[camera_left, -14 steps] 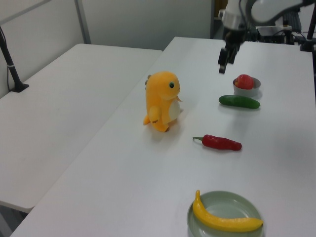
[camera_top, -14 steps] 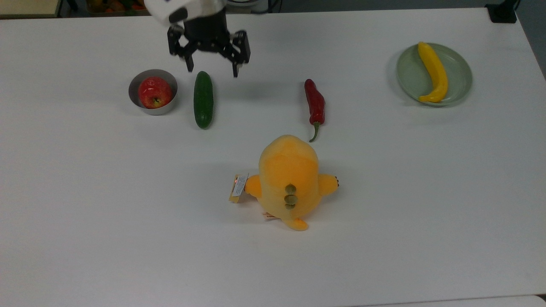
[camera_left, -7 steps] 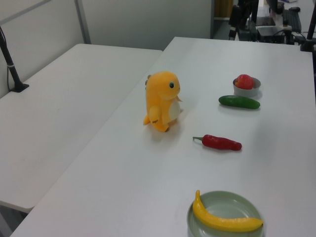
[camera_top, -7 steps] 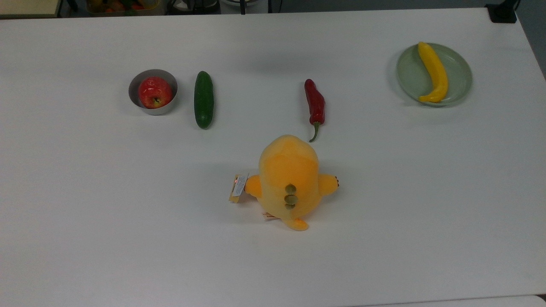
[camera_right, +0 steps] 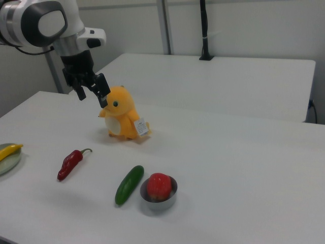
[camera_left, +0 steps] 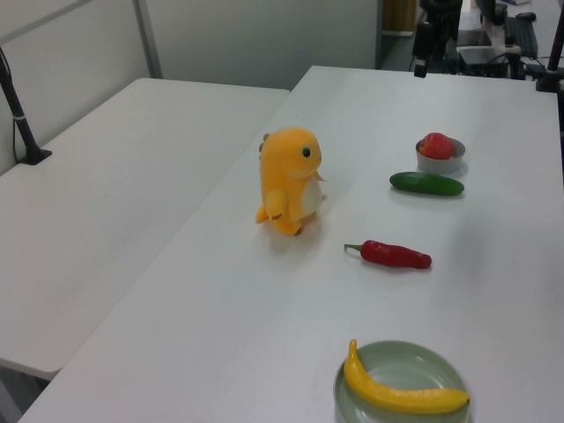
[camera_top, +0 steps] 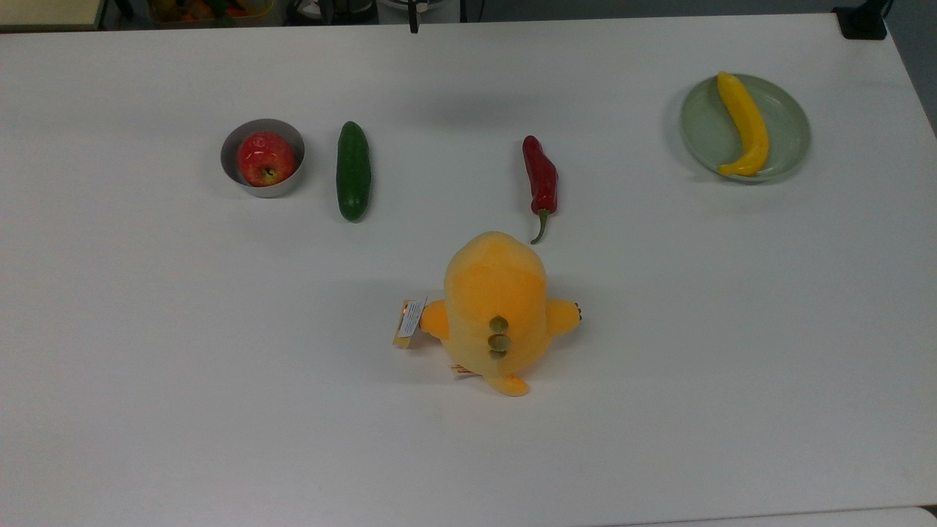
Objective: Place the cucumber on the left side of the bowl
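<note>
Black end effector [camera_right: 92, 96] hangs spread wide, holding nothing.

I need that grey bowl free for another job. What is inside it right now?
The bowl holds one red apple, stem dimple up, filling most of it. The apple covers the bowl's floor, so anything beneath it cannot be seen.

An orange plush [camera_left: 289, 180] stands upright on the white table [camera_left: 220, 291]. Farther back, a cucumber [camera_left: 426, 183] lies just beside a bowl [camera_left: 440, 160] holding an apple [camera_left: 435, 145]. Nearer, a chili [camera_left: 394, 255], then a banana [camera_left: 397, 389] on a plate [camera_left: 432, 363].
</note>
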`<state>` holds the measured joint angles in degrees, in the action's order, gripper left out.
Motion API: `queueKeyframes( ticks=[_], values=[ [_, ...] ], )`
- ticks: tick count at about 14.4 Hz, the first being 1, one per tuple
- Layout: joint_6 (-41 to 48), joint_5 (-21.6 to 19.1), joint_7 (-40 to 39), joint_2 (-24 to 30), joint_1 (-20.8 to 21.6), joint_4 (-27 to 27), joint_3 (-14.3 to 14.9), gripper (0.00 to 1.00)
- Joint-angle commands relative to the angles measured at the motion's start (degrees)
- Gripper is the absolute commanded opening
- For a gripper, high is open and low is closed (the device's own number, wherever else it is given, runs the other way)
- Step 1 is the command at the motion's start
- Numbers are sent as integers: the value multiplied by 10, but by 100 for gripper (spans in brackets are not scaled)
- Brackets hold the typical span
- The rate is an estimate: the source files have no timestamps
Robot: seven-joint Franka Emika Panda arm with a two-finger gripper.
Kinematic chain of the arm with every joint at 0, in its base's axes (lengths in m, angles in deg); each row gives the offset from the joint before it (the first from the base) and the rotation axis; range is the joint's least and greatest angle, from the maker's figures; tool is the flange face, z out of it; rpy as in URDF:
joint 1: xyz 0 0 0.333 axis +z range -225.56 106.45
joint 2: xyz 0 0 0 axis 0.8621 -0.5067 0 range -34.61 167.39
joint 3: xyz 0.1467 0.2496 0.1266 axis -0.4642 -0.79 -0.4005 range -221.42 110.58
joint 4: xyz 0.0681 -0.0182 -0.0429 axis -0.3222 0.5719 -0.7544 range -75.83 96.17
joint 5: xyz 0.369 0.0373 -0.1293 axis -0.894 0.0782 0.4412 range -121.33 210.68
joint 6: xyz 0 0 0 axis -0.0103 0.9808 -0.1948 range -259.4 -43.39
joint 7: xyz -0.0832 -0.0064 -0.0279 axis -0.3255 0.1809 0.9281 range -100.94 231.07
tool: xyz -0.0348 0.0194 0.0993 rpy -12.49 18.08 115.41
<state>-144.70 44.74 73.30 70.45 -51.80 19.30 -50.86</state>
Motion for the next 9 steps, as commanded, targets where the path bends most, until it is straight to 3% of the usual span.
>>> queueKeyframes(
  ticks=[1, 9],
  values=[
    [-20, -9, 0, -4, 1, 11, 6, 100],
    [-21, -12, -1, -11, -6, 10, 6, 100]
  ],
)
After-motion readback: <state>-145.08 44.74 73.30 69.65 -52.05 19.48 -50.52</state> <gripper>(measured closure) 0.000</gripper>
